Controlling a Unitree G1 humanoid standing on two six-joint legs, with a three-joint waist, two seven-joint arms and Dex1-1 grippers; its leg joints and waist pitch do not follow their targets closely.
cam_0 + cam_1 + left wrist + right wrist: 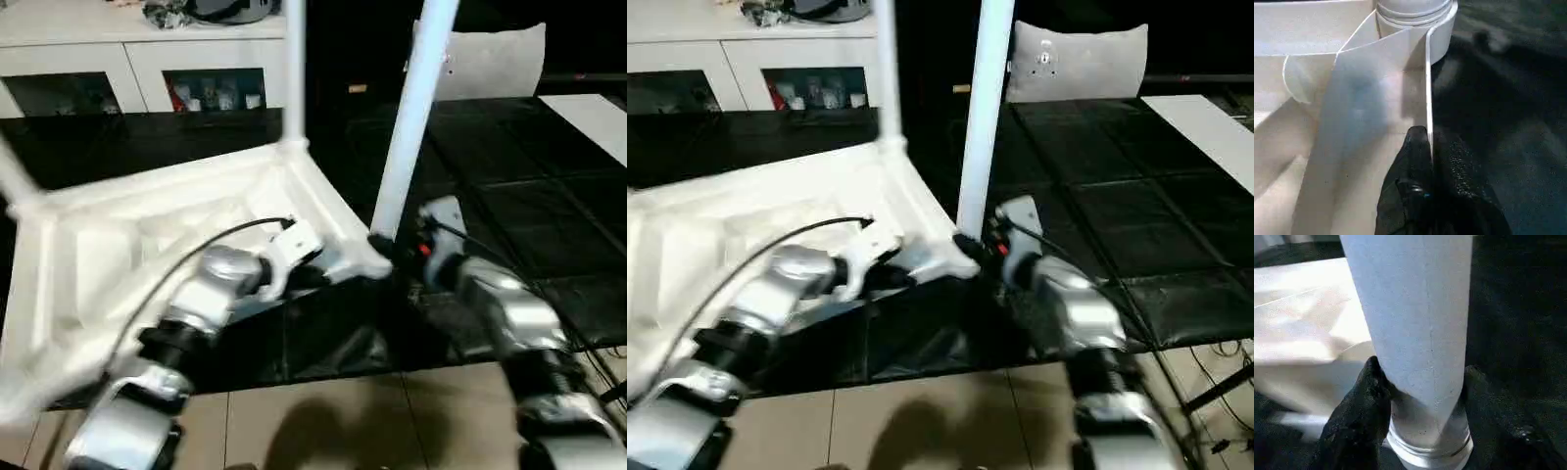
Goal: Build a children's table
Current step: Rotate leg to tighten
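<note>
children's table point(147, 245) lay upside down at centre left on the black-covered work table, three legs seen rising from it. left gripper point(1425, 147) pinched its thin side rim point(1427, 88). right gripper point(1420, 382) fingers clasped the near-corner leg point(407, 117) low, at the socket.

Head eyes: high, looking forward and down, sharing the upturned table point(147, 245).
Wrists: close along fingers.

both upright legs point(411, 117) run off the top edge. the tabletop's point(118, 245) near-left corner is blurred. cabinet point(211, 90) contents are too small to tell.
</note>
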